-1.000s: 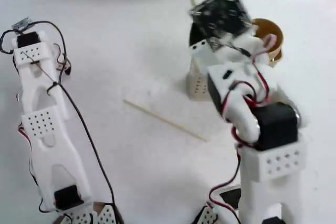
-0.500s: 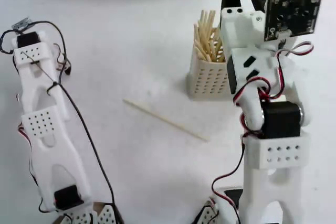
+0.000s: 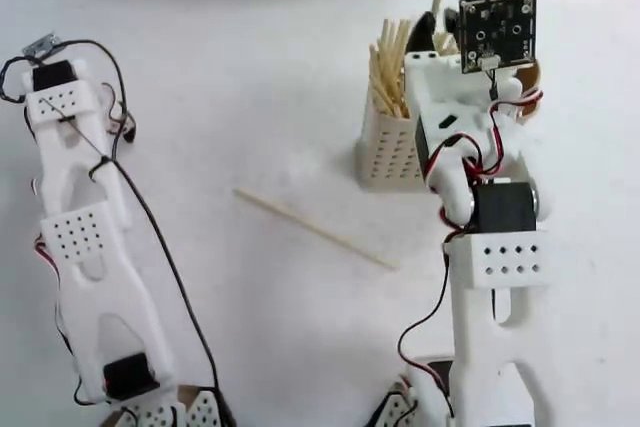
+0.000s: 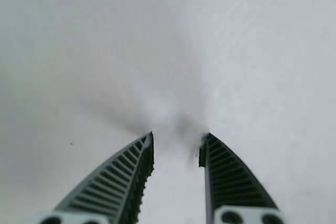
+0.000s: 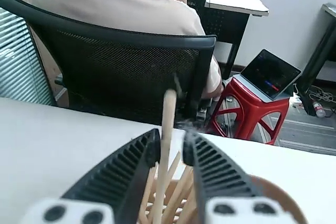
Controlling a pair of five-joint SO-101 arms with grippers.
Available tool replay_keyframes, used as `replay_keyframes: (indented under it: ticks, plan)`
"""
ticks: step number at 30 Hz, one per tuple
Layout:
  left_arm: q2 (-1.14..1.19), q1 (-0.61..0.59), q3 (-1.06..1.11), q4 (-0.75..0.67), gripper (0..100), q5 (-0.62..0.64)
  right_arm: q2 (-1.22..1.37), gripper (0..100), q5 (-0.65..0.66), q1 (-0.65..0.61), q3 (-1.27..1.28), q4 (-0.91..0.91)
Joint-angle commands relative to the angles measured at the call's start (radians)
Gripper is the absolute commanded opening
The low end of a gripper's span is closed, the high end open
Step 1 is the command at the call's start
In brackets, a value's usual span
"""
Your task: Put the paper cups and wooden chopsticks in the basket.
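**Right gripper closed on one chopstick above the basket**

1. Right gripper [image 5: 170,139]. We record its two ribbed fingers drawn in against a single wooden chopstick [image 5: 168,111]. The stick stands upright between them and rises past the fingertips.

2. Basket [image 3: 392,152]. White, perforated, standing on the table directly beneath the right gripper. We count a bundle of chopsticks [image 3: 388,67] standing in it, their tips fanned out just below the gripper's fingers.

3. Paper cup [image 5: 278,192]. A brown rim, just below the right gripper and beside the bundle. We cannot tell whether it touches the basket.

4. Loose chopstick [image 3: 315,227]. It lies flat and slantwise on the table, between the two arms and well apart from both grippers. It is on the side of the basket nearer the arms' bases.

5. Left gripper [image 4: 176,141]. We note its fingers parted by a narrow gap with nothing between them. Bare white table [image 4: 105,51] lies close under the tips.

6. Left arm [image 3: 80,227]. Stretched out low along the table, far to the side of the right gripper and the basket.
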Motion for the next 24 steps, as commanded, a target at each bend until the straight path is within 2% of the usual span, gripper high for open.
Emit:
replay_keyframes:
  ticks: [1,5,9,13,19,24]
  plan:
    - [-0.013,0.01,-0.046,-0.003,16,0.005,-0.025,23.1,-0.005,0.019,-0.009,0.008]
    - [-0.013,0.01,-0.046,-0.003,16,0.005,-0.067,27.9,-0.005,0.024,-0.018,0.054]
    - [-0.013,0.01,-0.046,-0.003,16,0.003,-0.179,20.4,0.035,0.008,-0.018,0.157]
    - [-0.013,0.01,-0.046,-0.006,16,0.003,-0.251,10.4,0.215,-0.156,-0.017,0.334]
    - [-0.013,0.008,-0.046,-0.006,16,0.003,-0.2,14.6,0.338,-0.423,-0.018,0.524]
    - [-0.013,0.008,-0.046,-0.009,16,0.003,0.044,15.1,0.436,-0.567,0.026,0.564]
